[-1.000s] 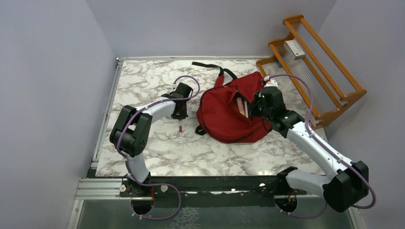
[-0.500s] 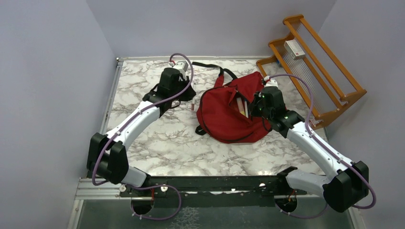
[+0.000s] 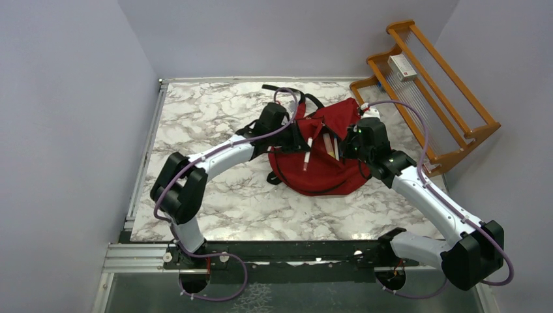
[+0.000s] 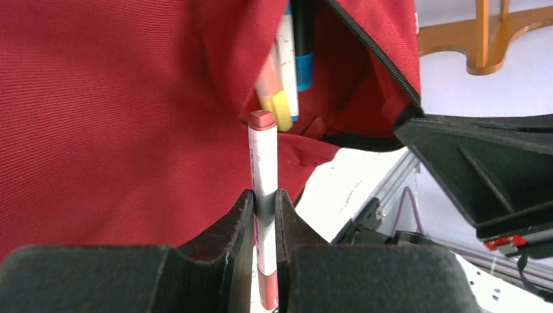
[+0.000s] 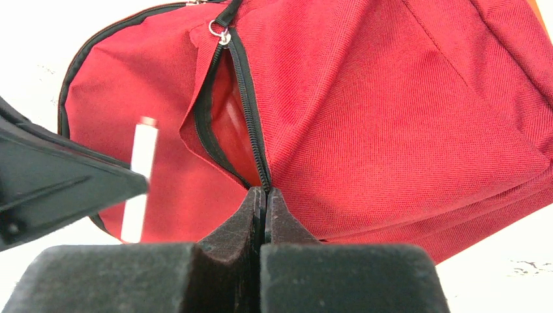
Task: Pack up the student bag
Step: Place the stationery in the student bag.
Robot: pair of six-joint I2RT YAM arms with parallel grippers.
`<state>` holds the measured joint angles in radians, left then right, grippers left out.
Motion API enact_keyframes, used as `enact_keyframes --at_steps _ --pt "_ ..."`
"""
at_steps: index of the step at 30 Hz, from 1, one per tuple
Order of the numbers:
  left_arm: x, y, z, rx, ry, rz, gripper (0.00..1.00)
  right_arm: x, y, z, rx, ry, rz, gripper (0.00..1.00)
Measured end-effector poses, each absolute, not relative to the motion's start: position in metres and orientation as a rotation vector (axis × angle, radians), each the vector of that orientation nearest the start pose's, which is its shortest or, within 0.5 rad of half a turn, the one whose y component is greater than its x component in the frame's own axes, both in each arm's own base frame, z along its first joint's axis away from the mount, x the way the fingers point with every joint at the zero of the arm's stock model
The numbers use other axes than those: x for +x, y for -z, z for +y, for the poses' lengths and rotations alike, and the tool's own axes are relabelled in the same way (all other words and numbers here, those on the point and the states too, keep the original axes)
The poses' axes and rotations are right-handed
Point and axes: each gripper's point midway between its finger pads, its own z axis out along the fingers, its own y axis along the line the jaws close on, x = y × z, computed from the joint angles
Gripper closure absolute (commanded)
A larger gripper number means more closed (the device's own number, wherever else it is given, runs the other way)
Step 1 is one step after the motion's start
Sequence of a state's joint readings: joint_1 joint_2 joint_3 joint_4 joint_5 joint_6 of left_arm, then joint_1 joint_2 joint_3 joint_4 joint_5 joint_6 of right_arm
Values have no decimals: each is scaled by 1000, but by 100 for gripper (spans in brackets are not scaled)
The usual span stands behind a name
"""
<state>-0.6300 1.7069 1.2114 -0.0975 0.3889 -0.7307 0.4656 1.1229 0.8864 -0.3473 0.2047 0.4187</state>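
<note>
Item: student bag [image 3: 319, 176], red, lying on worktop [image 3: 215, 117]; right pincer [image 5: 264, 193] clamped on its zip edge, holding it agape. Left pincer [image 4: 264, 197], clamped on marker [image 4: 263, 156], has moved from worktop to the bag's mouth: insertion likely next.

Found the student bag [image 3: 319, 171] lying open on the marble table [image 3: 209, 117], black strap [image 3: 282, 88] trailing toward the far wall. Saw the left gripper [image 3: 304, 144] over the bag's left half, clamped on a white marker [image 3: 308, 154] held above the red fabric. Noted the right gripper [image 3: 345, 148] closed at the right edge of the opening. Spotted a wooden rack [image 3: 456, 124] at the far right, a small box [image 3: 402, 67] on it.
</note>
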Motion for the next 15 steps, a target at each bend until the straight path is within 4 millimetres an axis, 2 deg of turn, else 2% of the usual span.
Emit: enact_keyframes --at_steps 2,7,12,15 --pt "320 -159 -369 104 1198 2392 100 317 -183 138 68 -296 2154 99" --pt "319 -166 -398 25 1275 2413 100 317 -183 138 68 -296 2154 99" --pt "331 -179 -419 -75 1327 2403 100 317 -184 138 69 -297 2151 99" --pt "340 -176 -425 -139 1324 2412 100 316 -185 138 70 -298 2150 100"
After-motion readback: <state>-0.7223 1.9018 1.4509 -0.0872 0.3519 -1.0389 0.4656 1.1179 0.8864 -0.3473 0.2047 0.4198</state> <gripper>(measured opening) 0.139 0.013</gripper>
